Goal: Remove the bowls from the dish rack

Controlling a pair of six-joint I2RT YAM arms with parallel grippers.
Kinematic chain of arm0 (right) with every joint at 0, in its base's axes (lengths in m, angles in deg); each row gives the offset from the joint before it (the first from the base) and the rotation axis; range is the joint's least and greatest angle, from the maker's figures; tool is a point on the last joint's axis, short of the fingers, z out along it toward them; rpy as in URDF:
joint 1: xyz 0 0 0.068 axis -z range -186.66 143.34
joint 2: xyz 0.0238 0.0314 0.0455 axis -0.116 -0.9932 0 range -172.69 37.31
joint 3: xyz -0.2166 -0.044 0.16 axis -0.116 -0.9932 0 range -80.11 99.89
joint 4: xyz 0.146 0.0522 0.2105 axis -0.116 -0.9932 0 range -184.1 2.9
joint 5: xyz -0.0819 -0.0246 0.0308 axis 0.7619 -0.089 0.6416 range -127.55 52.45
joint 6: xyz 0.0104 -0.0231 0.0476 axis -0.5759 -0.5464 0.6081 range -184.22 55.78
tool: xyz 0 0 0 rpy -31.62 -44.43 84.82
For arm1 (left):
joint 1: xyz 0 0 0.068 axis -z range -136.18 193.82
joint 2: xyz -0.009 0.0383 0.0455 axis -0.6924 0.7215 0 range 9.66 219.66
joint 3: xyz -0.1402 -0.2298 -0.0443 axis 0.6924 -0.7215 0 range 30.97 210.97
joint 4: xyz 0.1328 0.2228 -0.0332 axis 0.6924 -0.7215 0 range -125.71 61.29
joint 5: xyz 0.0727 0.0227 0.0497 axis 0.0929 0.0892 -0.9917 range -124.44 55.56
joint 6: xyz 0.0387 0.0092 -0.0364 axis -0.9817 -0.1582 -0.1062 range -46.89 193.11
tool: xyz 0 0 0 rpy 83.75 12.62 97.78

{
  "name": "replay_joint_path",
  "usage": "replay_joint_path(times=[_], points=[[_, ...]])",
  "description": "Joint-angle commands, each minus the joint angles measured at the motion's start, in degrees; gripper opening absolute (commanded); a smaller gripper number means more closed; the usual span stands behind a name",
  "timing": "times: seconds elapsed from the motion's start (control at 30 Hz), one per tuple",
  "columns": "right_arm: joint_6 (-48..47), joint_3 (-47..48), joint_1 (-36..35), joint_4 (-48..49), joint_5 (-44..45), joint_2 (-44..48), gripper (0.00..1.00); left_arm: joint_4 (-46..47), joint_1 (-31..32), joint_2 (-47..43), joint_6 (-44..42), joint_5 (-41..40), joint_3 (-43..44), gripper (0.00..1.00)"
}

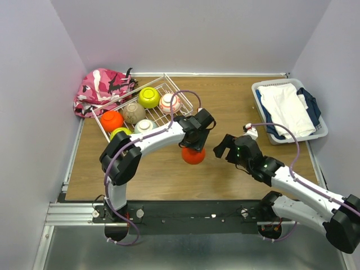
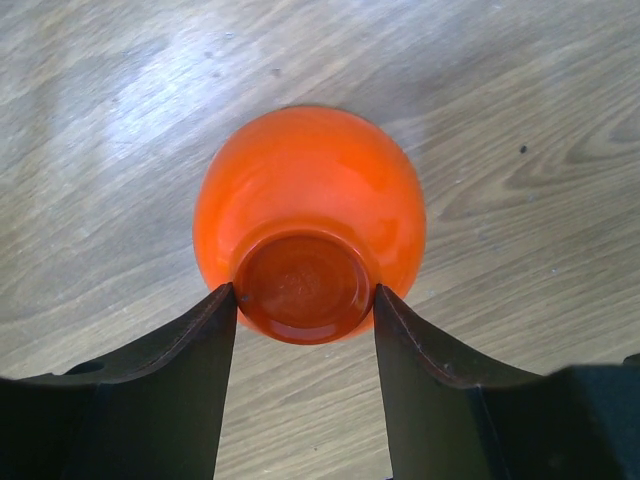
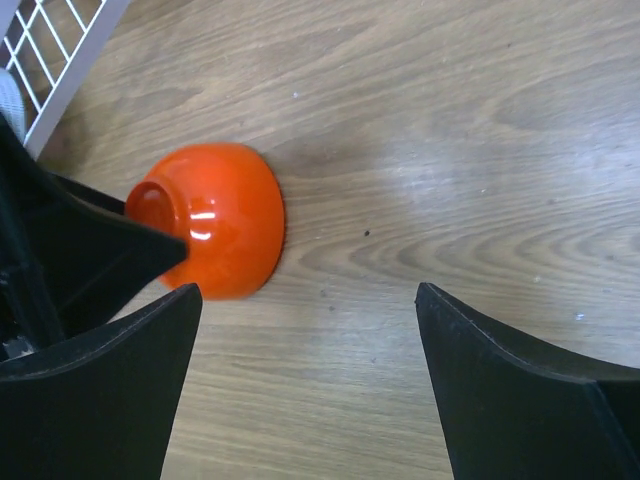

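Left gripper (image 2: 305,292) clamped on the foot ring of the orange bowl (image 2: 310,185), which sits inverted between its fingers on the table (image 2: 520,120). Right gripper (image 3: 305,300) spread, empty; the bowl lies outside its fingers.

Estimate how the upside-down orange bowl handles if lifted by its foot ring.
Probably slippery: the orange bowl looks glossy, and the left gripper pinches only its small foot ring, so it may swivel. Likely rigid; no dent under the fingers. Pushed, it should slide rather than roll, sitting rim-down on the table.
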Motion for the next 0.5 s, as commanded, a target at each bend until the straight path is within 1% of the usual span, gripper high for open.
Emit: replay_joint_path(times=[0.0, 0.07, 0.1, 0.13, 0.17, 0.2, 0.23, 0.27, 0.3, 0.33, 0.37, 0.4, 0.47], points=[[3.9, -2.4, 2.5, 7.8, -7.8, -0.7, 0.97, 5.7, -3.2, -7.2, 1.6, 4.2, -4.7, 0.18], [4.8, -2.9, 4.5, 9.9, -11.7, -0.9, 0.97, 8.3, -4.3, -9.1, 2.5, 5.9, -7.5, 0.17], [5.0, -3.4, 5.4, 12.7, -13.5, -1.1, 0.97, 9.2, -4.9, -11.1, 2.7, 6.5, -8.4, 0.16], [5.7, -4.5, 7.5, 14.8, -15.4, -1.2, 0.97, 10.2, -6.2, -12.0, 3.6, 7.3, -10.3, 0.13], [7.1, -5.4, 8.7, 16.7, -20.4, -1.4, 0.97, 12.2, -6.8, -13.1, 4.0, 9.1, -11.3, 0.13], [8.0, -6.4, 9.9, 22.2, -23.2, -1.7, 0.97, 13.2, -7.3, -14.8, 4.5, 10.0, -12.3, 0.13], [9.3, -9.1, 12.4, 25.7, -26.2, -2.6, 0.97, 14.1, -8.4, -15.6, 4.9, 10.7, -13.9, 0.12], [12.3, -10.5, 13.5, 29.4, -31.8, -3.3, 0.97, 15.7, -8.6, -16.4, 5.5, 11.2, -14.6, 0.12], [14.0, -11.6, 14.4, 37.0, -34.2, -4.5, 0.97, 16.5, -9.0, -17.8, 6.0, 12.4, -15.4, 0.12], [15.4, -12.8, 15.6, 40.6, -36.3, -6.7, 0.97, 17.2, -9.3, -18.5, 6.4, 12.8, -16.6, 0.12], [17.5, -14.0, 15.9, 43.8, -39.7, -8.2, 0.97, 18.6, -9.7, -19.2, 7.3, 13.5, -17.4, 0.12], [18.1, -14.2, 16.1, 49.4, -41.1, -9.4, 0.97, 19.4, -10.0, -20.4, 7.7, 14.4, -18.0, 0.12], [19.8, -14.5, 16.1, 53.8, -44.4, -12.7, 0.97, 22.0, -10.4, -21.6, 8.9, 15.5, -20.1, 0.11]])
